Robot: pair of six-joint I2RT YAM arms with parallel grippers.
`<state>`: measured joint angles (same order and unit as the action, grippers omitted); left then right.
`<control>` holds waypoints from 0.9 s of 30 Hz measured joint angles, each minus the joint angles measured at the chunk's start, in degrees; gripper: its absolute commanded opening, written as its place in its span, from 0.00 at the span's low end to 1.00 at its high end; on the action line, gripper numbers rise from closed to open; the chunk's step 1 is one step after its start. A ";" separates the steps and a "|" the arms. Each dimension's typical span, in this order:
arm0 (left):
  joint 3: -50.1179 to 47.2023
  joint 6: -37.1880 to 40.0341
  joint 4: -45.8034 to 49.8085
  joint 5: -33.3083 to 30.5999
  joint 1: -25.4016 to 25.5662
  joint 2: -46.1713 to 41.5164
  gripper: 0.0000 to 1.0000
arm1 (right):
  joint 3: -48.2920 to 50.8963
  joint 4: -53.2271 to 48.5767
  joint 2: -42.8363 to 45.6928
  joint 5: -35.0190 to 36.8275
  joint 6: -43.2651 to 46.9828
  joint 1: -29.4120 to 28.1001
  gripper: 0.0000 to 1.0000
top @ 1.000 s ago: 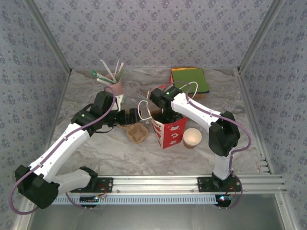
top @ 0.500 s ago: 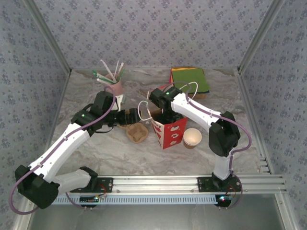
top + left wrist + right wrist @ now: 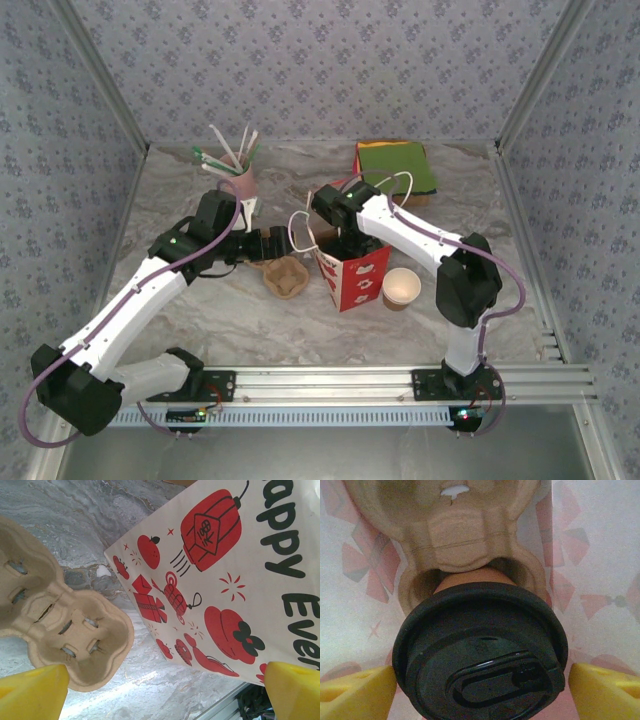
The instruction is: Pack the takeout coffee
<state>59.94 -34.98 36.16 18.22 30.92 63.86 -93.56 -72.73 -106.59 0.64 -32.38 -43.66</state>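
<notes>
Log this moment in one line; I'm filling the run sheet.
right fingers: open beside coffee cup | cup: seated in tray inside bag | left fingers: open, empty

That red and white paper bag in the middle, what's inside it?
Inside the bag, the right wrist view shows a lidded coffee cup seated in a cardboard cup tray. The black lid hides the cup's contents, and the cup covers the tray pocket beneath.

The marble table (image 3: 200, 310) carries a bag (image 3: 355, 275), carrier (image 3: 285, 277) and cups (image 3: 400, 288).

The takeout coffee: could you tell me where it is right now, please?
In the right wrist view, the takeout coffee sits in a pulp carrier inside the paper bag.
</notes>
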 measured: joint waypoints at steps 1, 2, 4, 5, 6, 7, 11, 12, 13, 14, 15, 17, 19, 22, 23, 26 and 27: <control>0.00 0.00 0.00 0.00 0.00 0.00 1.00 | 0.04 -0.07 0.11 0.00 -0.04 0.00 0.91; 0.00 0.00 0.00 0.00 0.00 0.00 1.00 | 0.07 -0.13 0.22 0.00 -0.11 0.00 0.91; 0.00 0.00 0.00 0.02 0.00 0.00 1.00 | 0.26 -0.13 0.42 0.00 -0.24 0.00 0.91; 0.00 0.00 0.00 0.00 0.00 0.00 1.00 | 0.35 -0.17 0.50 0.00 -0.26 0.00 0.91; 0.00 0.00 0.00 0.00 0.00 0.00 1.00 | 0.44 -0.17 0.55 0.00 -0.26 0.00 0.91; 0.00 0.00 0.00 0.00 0.00 0.00 1.00 | 0.50 -0.15 0.61 0.00 -0.28 0.00 0.91; 0.00 0.00 0.00 0.00 0.00 0.00 1.00 | 0.79 -0.17 0.85 0.00 -0.44 0.00 0.91; 0.00 0.00 0.00 -0.02 0.00 0.00 1.00 | 0.81 -0.17 0.85 0.00 -0.46 0.00 0.91; 0.00 0.00 0.00 -0.07 0.00 0.00 1.00 | 0.81 -0.17 0.85 0.00 -0.46 0.00 0.91; 0.00 0.00 0.00 -0.22 0.00 0.00 1.00 | 0.85 -0.15 0.85 0.00 -0.46 0.00 0.91; 0.00 0.02 0.00 -0.24 0.00 0.00 1.00 | 0.85 -0.17 0.85 0.00 -0.46 0.00 0.91; 0.00 0.02 0.00 -0.26 0.00 0.00 1.00 | 0.90 -0.15 0.85 0.00 -0.46 0.00 0.91; 0.00 0.00 0.00 -0.28 0.00 0.00 1.00 | 0.90 -0.15 0.85 0.00 -0.46 0.00 0.91; 0.00 0.00 0.00 -0.68 0.00 0.00 1.00 | 0.90 -0.15 0.85 0.00 -0.46 0.00 0.91; 0.00 0.00 0.02 -0.68 0.00 0.00 1.00 | 0.90 -0.15 0.85 0.00 -0.46 0.00 0.91; 0.00 0.02 0.02 -0.87 0.00 0.00 1.00 | 0.90 -0.15 0.87 0.00 -0.48 0.00 0.91; 0.00 0.00 0.02 -0.92 0.00 0.00 1.00 | 0.92 -0.15 0.87 0.00 -0.48 0.00 0.91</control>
<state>59.94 -34.98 36.18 17.30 30.92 63.86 -92.64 -72.88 -105.71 0.64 -32.86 -43.66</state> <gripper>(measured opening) 0.997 0.906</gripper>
